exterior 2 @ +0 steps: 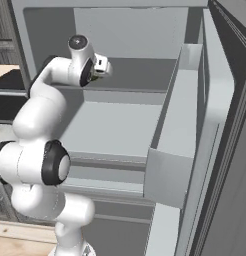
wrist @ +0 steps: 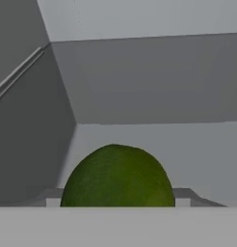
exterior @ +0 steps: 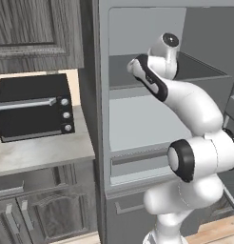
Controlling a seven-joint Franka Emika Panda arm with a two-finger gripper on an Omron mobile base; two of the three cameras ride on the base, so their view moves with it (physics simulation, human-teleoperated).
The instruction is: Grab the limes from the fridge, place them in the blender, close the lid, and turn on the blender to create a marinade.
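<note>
While the white arm (exterior: 195,143) reaches into the open fridge (exterior: 138,124), its hand sits over the upper shelf (exterior 2: 140,75), a flat dark grey slab with a smooth matte finish. From the hand view, a lime (wrist: 118,176) bulges up at the bottom edge, close against the camera: a rounded dome, dark green shading to a yellower green at the lower right, with a faintly mottled, dimpled skin. It sits between the fingers, right at the hand. Small grey bits flank the fruit on either side at the bottom edge; they are the fingers, but whether they are spread or clamped on the lime, I cannot tell.

From the right base view the fridge interior is all plain grey planes: a lower shelf (exterior 2: 115,125) below the upper one, drawer fronts (exterior 2: 110,175) under that, and a boxy door bin (exterior 2: 180,145) on the open door (exterior 2: 220,150) at the right. The arm's rounded, glossy white links are joined by dark bands.

In the left base view, a black toaster oven (exterior: 33,107) with a silver bar handle and three round silver knobs stands on a pale stone-look surface (exterior: 43,152), left of the fridge. Dark wood-grain cabinets (exterior: 38,33) with raised panels hang above it and sit below.
</note>
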